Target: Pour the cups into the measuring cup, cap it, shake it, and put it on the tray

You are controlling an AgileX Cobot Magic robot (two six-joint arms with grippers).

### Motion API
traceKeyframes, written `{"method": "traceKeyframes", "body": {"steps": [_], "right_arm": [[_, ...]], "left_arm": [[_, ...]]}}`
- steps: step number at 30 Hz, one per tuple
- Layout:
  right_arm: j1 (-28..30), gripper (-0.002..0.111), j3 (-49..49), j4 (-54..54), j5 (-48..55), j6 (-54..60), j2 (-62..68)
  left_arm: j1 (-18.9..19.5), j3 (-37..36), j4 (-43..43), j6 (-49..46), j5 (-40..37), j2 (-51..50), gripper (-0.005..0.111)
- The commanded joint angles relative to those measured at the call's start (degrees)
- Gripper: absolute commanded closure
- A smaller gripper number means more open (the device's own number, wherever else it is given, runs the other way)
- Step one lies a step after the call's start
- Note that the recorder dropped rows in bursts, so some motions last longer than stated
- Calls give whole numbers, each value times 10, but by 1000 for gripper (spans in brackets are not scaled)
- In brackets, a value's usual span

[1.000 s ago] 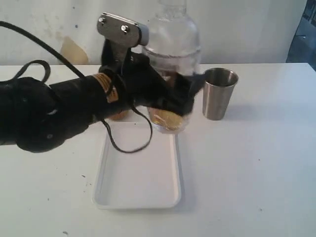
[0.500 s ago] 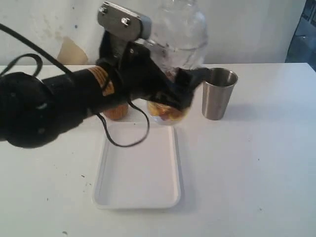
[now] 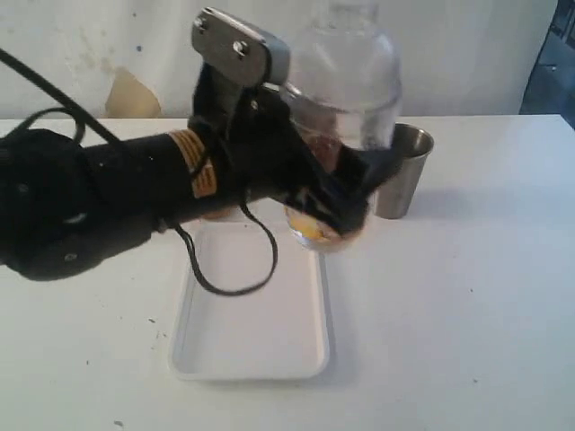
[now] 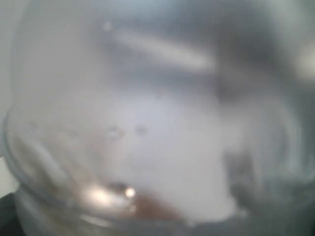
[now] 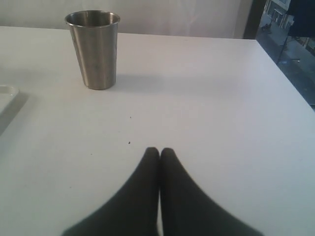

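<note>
My left gripper [image 3: 346, 193] is shut round the lower part of the measuring cup [image 3: 346, 117], a clear cylinder capped with a clear dome lid [image 3: 350, 40]. It is held off the table above the tray's far right corner, with orange-yellow contents [image 3: 313, 230] at its bottom. In the left wrist view the cup's blurred clear wall [image 4: 147, 123] fills the picture. The steel tumbler [image 3: 411, 175] [image 5: 93, 49] stands upright behind, to the right. The white tray [image 3: 252, 314] lies in front. The wooden cup is hidden behind my left arm. My right gripper [image 5: 160, 151] is shut and holds nothing, low over the table.
The tray's corner [image 5: 7, 96] shows at the edge of the right wrist view. The left arm's black body and cable [image 3: 225, 269] hang over the tray's far end. A white wall [image 3: 467, 54] runs behind the table. The table's right edge [image 5: 285, 73] lies beyond the tumbler.
The left gripper has carried the capped measuring cup to the right and slightly toward the camera; it now overlaps the tumbler's left side. The right gripper and the tumbler have not moved.
</note>
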State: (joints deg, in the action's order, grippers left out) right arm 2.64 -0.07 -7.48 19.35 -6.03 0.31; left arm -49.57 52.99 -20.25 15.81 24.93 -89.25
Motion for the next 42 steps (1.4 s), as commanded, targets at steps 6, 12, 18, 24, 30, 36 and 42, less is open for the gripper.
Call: {"method": "traceKeyframes", "body": {"steps": [6,12,18,24,30,36,42], "right_arm": [[-3,108,1,1,-1,-2,-3],[-3,108,1,1,-1,-2,-3],[-3,108,1,1,-1,-2,-3],[-3,108,1,1,-1,-2,-3],[-3,108,1,1,-1,-2,-3],[-3,108,1,1,-1,-2,-3],[-3,108,1,1,-1,-2,-3]], "left_arm": [[-2,7,-96,88,69,15,107],[18,6,112,-74,38,18,107],[21,-22,-46,15,60,38,107],[62,-23,70,-47,25,45,107],[70,-23,33,-69,-9,97,107],[149,-23,35,-95,-71,153,107],[313,-23,35,-142,-133,181,107]]}}
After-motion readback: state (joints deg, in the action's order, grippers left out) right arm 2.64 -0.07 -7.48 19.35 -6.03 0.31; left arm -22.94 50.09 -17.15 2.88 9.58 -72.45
